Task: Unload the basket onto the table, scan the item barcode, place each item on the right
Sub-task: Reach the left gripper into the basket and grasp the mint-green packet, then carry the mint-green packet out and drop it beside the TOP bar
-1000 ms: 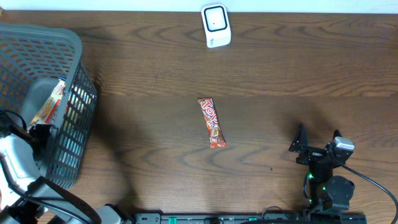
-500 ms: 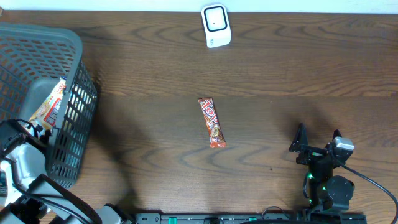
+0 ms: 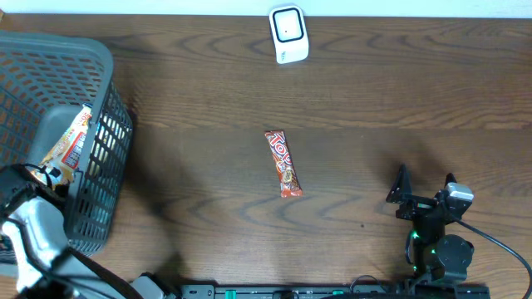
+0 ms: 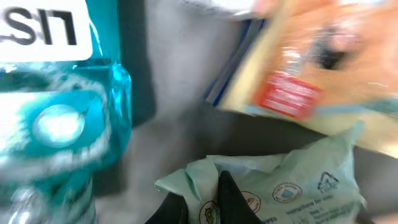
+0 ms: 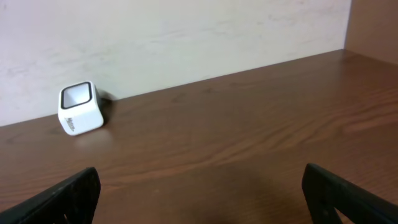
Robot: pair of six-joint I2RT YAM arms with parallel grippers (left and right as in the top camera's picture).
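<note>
In the left wrist view my left gripper (image 4: pixel 202 200) is shut on the corner of a pale green wipes pack (image 4: pixel 292 180), with the pack's edge pinched between the black fingers (image 4: pixel 235 196). This is inside the grey basket (image 3: pixel 98 62) at the table's left, where the left arm (image 3: pixel 33 218) reaches in. The white barcode scanner (image 3: pixel 288 34) stands at the far middle edge and also shows in the right wrist view as the scanner (image 5: pixel 79 107). My right gripper (image 3: pixel 425 188) rests open near the front right, nothing between its fingertips (image 5: pixel 68 196).
The basket also holds a teal mouthwash bottle (image 4: pixel 56 118) and an orange snack packet (image 4: pixel 323 68), the latter seen from above as the packet (image 3: pixel 65 143). A red candy bar (image 3: pixel 283 163) lies on the brown table mid-way between basket and right arm.
My left gripper has gone from wide open to shut on the wipes pack, and the left arm has shifted slightly in the basket. The right arm has not moved.
</note>
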